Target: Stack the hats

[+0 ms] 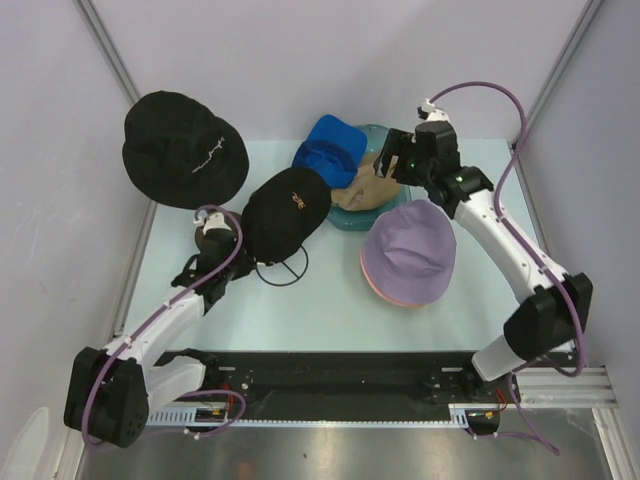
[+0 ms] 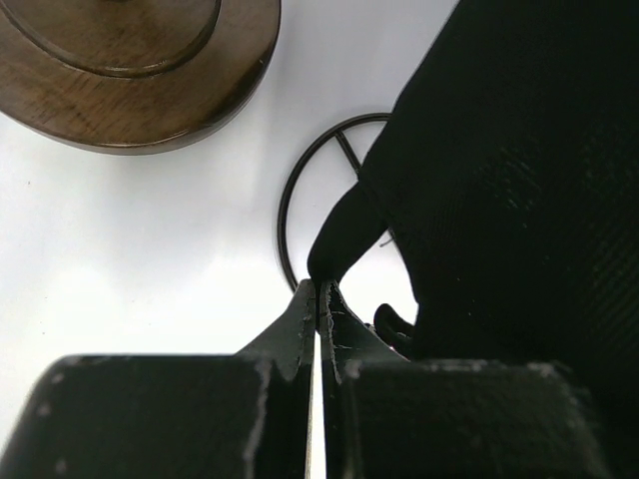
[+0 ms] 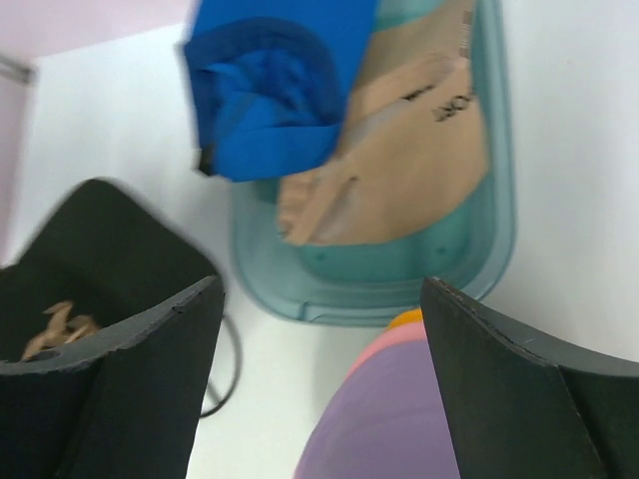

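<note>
The left hand (image 2: 318, 291) is closed tight with the edge of the black cap (image 1: 287, 210) at its tips, while the right hand (image 3: 321, 299) hangs wide open and empty above the teal tray (image 3: 501, 220) holding the blue cap (image 3: 280, 90) and tan cap (image 3: 419, 150), beside the lavender bucket hat (image 1: 408, 245) on the desk (image 1: 300, 310).

Bare table (image 1: 320, 320) lies open in front; black cap (image 1: 285, 210), teal bin (image 1: 348, 224) and lavender hat (image 1: 410, 245) crowd the middle.
</note>
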Controlling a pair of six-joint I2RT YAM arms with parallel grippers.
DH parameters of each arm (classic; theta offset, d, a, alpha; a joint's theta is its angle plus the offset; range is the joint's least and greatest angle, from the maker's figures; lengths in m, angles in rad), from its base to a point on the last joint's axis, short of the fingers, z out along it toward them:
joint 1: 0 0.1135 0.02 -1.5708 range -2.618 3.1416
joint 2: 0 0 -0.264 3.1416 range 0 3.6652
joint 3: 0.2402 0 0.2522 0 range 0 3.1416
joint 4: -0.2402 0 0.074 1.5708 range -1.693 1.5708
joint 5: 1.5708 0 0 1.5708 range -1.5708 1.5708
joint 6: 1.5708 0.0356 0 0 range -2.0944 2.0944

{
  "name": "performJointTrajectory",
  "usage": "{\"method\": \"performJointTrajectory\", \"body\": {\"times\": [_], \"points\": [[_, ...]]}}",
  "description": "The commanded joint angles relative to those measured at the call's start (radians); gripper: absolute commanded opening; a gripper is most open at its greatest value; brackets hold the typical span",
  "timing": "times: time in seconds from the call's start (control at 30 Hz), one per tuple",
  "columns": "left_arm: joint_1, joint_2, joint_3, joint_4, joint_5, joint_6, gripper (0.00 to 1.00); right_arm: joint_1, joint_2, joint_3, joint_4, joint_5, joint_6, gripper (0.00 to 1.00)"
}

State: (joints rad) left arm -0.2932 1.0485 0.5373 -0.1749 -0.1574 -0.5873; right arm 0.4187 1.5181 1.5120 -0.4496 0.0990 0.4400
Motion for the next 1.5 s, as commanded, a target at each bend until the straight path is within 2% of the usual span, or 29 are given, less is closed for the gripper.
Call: {"method": "performJointTrajectory", "body": {"times": [0.0, 0.27, 0.63, 0.7, 0.73, 0.8, 0.83, 0.9, 0.93, 1.0, 1.03, 1.13, 1.3, 1.47], "points": [[0.017, 0.022, -0.019, 0.002, 0.009, -0.02, 0.0, -0.009, 0.109, 0.088, -0.037, 0.113, -0.057, 0.85], [0.032, 0.008, -0.036, -0.018, -0.024, -0.039, 0.0, -0.054, 0.368, 0.241, -0.049, 0.116, -0.041, 0.85], [0.042, -0.045, -0.037, -0.049, -0.03, -0.069, 0.0, -0.115, 0.617, 0.476, -0.089, 0.091, -0.046, 0.85], [0.042, -0.064, -0.005, -0.084, -0.033, -0.072, 0.14, -0.115, 0.663, 0.528, -0.113, 0.084, -0.058, 0.84], [0.042, -0.085, 0.006, -0.107, -0.037, -0.074, 0.35, -0.113, 0.675, 0.537, -0.133, 0.082, -0.064, 0.83], [0.042, -0.111, 0.029, -0.129, -0.053, -0.078, 0.54, -0.115, 0.695, 0.548, -0.144, 0.08, -0.076, 0.74], [0.042, -0.136, 0.036, -0.156, -0.059, -0.082, 0.64, -0.119, 0.698, 0.548, -0.149, 0.076, -0.078, 0.67], [0.042, -0.159, 0.061, -0.182, -0.068, -0.089, 0.71, -0.124, 0.702, 0.542, -0.149, 0.044, -0.072, 0.61], [0.042, -0.186, 0.069, -0.213, -0.07, -0.094, 0.77, -0.132, 0.703, 0.534, -0.144, 0.033, -0.07, 0.52], [0.042, -0.218, 0.09, -0.239, -0.073, -0.106, 0.8, -0.139, 0.705, 0.531, -0.138, 0.001, -0.067, 0.44], [0.042, -0.234, 0.096, -0.267, -0.077, -0.111, 0.83, -0.141, 0.705, 0.534, -0.136, -0.01, -0.063, 0.32], [0.042, -0.297, 0.118, -0.334, -0.09, -0.115, 0.86, -0.147, 0.699, 0.544, -0.13, -0.025, -0.057, 0.12], [0.042, -0.375, 0.132, -0.402, -0.102, -0.105, 0.86, -0.156, 0.677, 0.545, -0.107, -0.03, -0.052, 0.01], [0.042, -0.398, 0.154, -0.362, -0.051, -0.097, 0.86, -0.158, 0.627, 0.525, -0.08, -0.088, -0.049, 0.0]]}}
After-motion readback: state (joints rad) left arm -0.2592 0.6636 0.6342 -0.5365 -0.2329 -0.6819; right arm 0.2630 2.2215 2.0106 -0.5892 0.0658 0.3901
